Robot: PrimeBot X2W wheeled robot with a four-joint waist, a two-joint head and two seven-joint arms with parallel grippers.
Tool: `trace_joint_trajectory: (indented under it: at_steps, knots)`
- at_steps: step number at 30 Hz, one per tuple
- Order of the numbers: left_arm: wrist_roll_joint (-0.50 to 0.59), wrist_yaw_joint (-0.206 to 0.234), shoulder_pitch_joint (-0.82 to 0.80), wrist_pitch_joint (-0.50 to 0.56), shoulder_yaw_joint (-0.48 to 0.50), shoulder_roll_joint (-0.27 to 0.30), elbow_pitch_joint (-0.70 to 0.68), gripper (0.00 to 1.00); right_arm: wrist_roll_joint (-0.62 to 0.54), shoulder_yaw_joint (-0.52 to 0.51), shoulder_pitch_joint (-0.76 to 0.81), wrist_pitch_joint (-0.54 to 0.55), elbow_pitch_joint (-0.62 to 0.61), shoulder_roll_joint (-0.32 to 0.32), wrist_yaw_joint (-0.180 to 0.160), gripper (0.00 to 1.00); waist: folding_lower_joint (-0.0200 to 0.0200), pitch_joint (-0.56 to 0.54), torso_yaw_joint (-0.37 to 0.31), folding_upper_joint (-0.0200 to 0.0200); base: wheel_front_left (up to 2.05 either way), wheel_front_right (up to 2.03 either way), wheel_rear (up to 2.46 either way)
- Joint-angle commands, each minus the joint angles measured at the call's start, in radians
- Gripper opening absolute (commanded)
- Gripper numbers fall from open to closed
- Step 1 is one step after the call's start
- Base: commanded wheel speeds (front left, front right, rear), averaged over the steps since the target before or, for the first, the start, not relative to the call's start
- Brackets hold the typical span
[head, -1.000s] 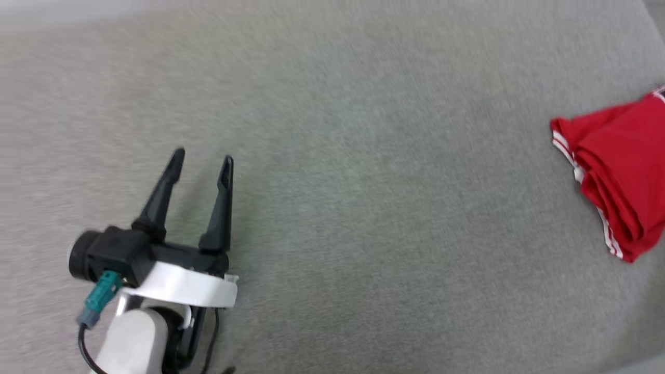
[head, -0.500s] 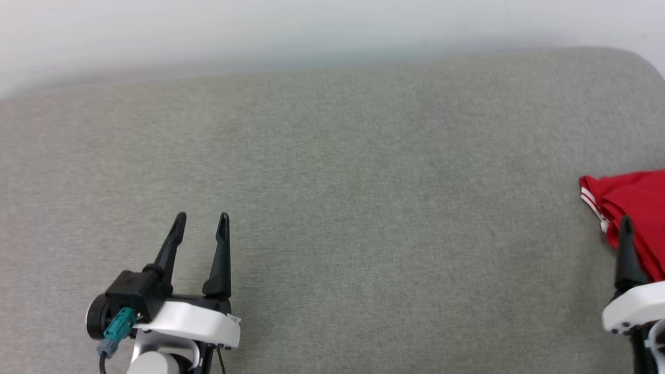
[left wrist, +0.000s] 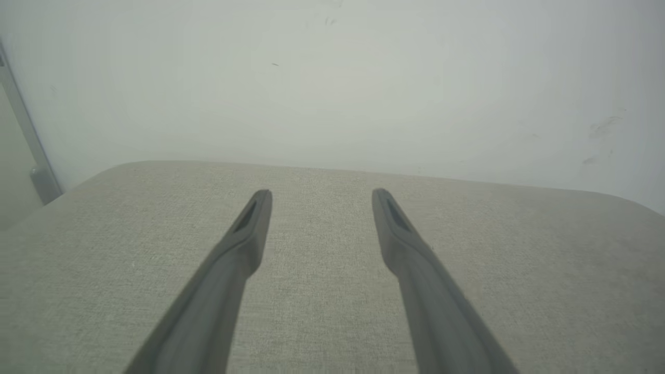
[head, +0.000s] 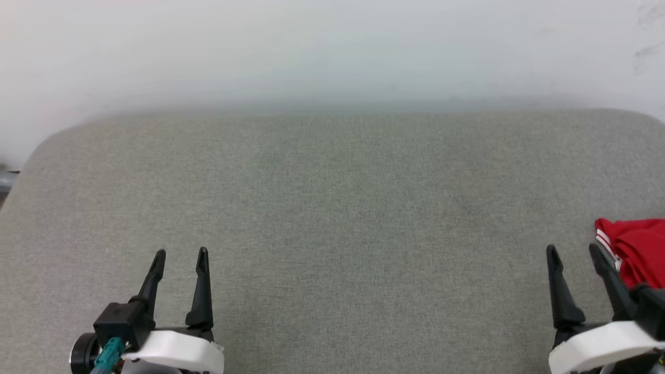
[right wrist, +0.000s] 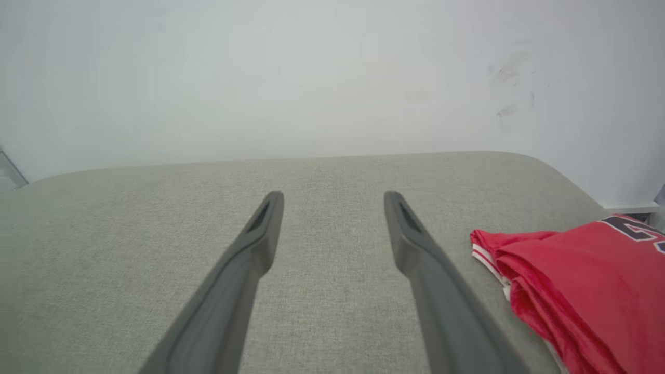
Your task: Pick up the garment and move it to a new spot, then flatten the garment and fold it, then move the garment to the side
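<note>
The red thin-fabric garment with red-and-white striped trim lay gathered into a compact, layered bundle at the right edge of the grey woven-fabric surface with rounded corners, part of it cut off by the head view's border. The right wrist view showed a scrap of black, white-outlined lettering at its far end and several stacked folds along its near side. That placement, out at the margin with the broad middle of the surface bare, read as a folded garment set aside, the task's last step, though the neatness of the fold could not be judged from the part in sight. The right hand hovered near the front edge, just left of the bundle and apart from it. Its jaws were fully parted with nothing between them, which suited a hand done with the cloth rather than one set to grasp it. The left hand sat well apart toward the front left corner, likewise fully open and empty, its wrist view looking across bare fabric to the pale plain wall beyond the back edge. Both hands pointed straight toward that wall in a matched, symmetrical pose, probably a rest stance, suggesting little of the task remained.
</note>
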Motion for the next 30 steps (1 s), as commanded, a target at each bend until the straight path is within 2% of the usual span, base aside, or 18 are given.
trace_joint_trajectory:
  at_steps: [1, 10, 30]
  knots:
    - [0.011, -0.005, 0.014, -0.003, 0.003, -0.003, 0.0, 1.0, 0.011, 0.007, 0.023, 0.002, -0.015, 0.003, -0.001, 1.0, 0.0001, -0.017, 0.008, -0.0001, 0.0, 0.0, 0.0]
    - [0.042, -0.023, 0.077, -0.003, -0.001, -0.016, 0.014, 1.0, 0.047, 0.027, 0.111, 0.037, -0.081, 0.003, -0.001, 1.0, 0.0001, -0.062, 0.005, -0.0001, 0.0, 0.0, 0.0]
    - [0.065, -0.048, 0.051, -0.003, 0.008, -0.041, 0.046, 1.0, 0.012, 0.021, 0.098, 0.079, -0.102, 0.003, -0.001, 1.0, 0.0001, -0.071, 0.016, -0.0001, 0.0, 0.0, 0.0]
